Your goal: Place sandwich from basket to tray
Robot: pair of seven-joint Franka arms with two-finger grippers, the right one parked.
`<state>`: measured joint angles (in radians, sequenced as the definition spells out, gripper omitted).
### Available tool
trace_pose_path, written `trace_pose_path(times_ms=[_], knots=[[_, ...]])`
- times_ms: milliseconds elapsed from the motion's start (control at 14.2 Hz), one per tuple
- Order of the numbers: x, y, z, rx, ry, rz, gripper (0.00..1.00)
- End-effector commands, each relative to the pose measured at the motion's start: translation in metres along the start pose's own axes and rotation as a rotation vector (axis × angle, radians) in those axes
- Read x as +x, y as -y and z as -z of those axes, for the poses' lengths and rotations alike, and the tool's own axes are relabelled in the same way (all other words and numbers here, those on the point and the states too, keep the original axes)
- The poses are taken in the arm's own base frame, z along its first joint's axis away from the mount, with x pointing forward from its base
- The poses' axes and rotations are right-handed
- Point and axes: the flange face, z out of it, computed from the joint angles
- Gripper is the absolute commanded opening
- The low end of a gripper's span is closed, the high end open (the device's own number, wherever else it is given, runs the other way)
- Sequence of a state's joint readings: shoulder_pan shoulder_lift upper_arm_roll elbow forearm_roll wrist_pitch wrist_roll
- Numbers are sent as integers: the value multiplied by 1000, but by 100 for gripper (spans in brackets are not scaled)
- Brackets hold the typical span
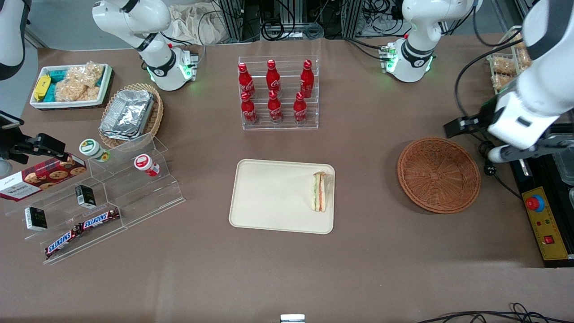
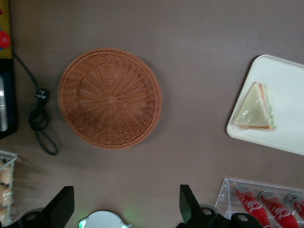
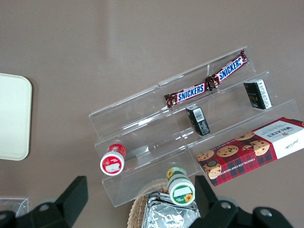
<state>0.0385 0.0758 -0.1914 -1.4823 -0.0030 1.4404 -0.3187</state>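
Sandwich [image 1: 320, 192] is sitting on the tray [image 1: 269, 193], standing on its edge against the rim on the edge toward the working arm's end of the counter [image 1: 358, 260]. Wrist view is showing one corner of the wedge right at the rim, possibly overhanging it; can't confirm.

Basket [image 1: 438, 174] is sitting empty on the counter, between the tray and the working arm, well apart from the tray.

Gripper [image 2: 126, 204] is hanging high above the counter near the basket, toward the working arm's end. Jaws are spread wide, holding nothing; both fingers [image 2: 61, 205] are showing clear counter between them.

Judging by how things lie, the placement itself is looking done. Remaining risk is mostly in whatever the arm does from here.

Risks I'm seeing:
- Sandwich is sitting at the very rim, not centred. Any bump to the tray, or a low pass of the arm over that edge, could be tipping it off onto the counter.
- Clear wrap is slick on a smooth tray with a low rim, so not much is stopping a slide.
- Loose black cable [image 2: 40, 121] is lying just beside the basket. A low jaw sweep there could be snagging it and dragging the basket.
- Bottle rack [image 1: 278, 92] is standing farther from the front camera than the tray; a wide swing could be clipping it.
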Motion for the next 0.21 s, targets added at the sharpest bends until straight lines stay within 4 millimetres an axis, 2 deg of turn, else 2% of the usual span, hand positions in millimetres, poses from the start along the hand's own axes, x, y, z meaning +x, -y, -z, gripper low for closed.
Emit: trace_pose_path(times_ms=[0,141], knots=[[-10,-9,1,18,10,-32,99],[-2,-9,5,12,-2,-25,99]])
